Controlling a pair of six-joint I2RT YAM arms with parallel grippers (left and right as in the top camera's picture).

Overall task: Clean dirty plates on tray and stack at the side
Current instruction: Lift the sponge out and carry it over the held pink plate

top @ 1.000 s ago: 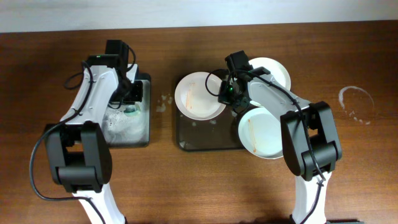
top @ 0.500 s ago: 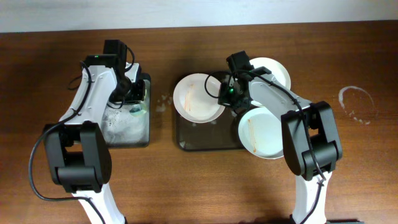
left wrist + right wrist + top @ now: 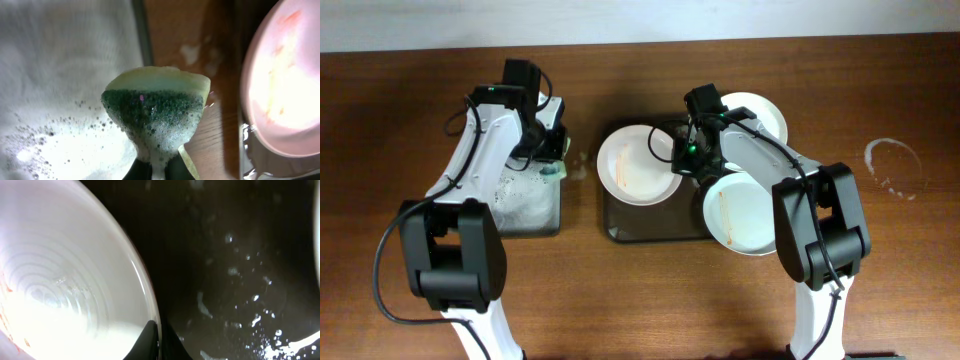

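The table (image 3: 410, 80) shows open wood far left and right. Above the tray's (image 3: 655, 228) left rim is the left plate (image 3: 638, 165), its right edge pinched by the right gripper (image 3: 682, 152). The front plate (image 3: 740, 215) and rear plate (image 3: 762, 112) overhang the tray's right side. The left gripper (image 3: 554, 158) squeezes a foamy sponge (image 3: 155, 107) over the soapy tray's (image 3: 525, 215) right edge.

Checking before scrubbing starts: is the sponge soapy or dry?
Soapy: white foam covers the sponge pinched in the left gripper.
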